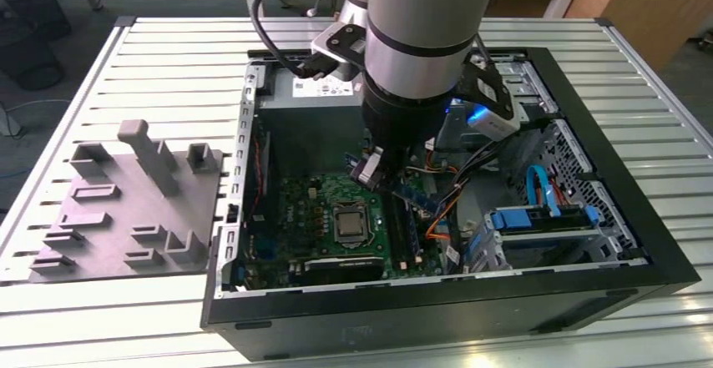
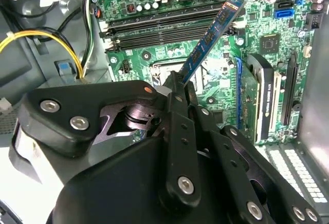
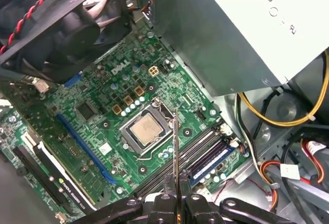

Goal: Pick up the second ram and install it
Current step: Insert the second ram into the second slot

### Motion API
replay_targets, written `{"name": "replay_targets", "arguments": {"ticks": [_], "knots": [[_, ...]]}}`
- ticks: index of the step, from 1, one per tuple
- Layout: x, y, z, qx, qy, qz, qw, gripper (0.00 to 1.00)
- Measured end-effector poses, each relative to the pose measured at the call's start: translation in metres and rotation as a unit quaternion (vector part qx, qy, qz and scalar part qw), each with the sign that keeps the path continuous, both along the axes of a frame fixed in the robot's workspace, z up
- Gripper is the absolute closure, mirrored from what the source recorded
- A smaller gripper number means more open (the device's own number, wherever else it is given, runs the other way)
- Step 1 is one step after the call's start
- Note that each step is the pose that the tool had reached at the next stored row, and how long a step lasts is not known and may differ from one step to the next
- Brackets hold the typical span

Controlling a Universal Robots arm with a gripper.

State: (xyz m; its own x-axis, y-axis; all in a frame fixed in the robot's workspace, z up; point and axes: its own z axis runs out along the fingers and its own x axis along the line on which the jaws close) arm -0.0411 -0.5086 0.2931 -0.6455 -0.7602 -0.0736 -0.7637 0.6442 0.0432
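The exterior view looks down on the whole case (image 1: 446, 311); both wrist views face its motherboard (image 3: 169, 80) past the jaws.

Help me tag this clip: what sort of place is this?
Probably a robotics lab or workshop: an open computer case sits on a slatted metal table, and a robot arm reaches into it holding a memory stick.

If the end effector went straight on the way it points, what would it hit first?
The second ram clamped in the end effector leads; it would likely meet the memory slots beside the CPU socket first, though depth is unclear.
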Motion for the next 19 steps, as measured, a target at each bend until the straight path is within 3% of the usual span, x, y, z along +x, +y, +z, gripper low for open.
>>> {"name": "replay_targets", "arguments": {"ticks": [10,19], "knots": [[0.0,0.0,-0.0002,0.0,0.0,-0.038,0.9993,0.86],[0.0,0.0,-0.0004,0.0,0.0,-0.072,0.9974,0.86]]}}
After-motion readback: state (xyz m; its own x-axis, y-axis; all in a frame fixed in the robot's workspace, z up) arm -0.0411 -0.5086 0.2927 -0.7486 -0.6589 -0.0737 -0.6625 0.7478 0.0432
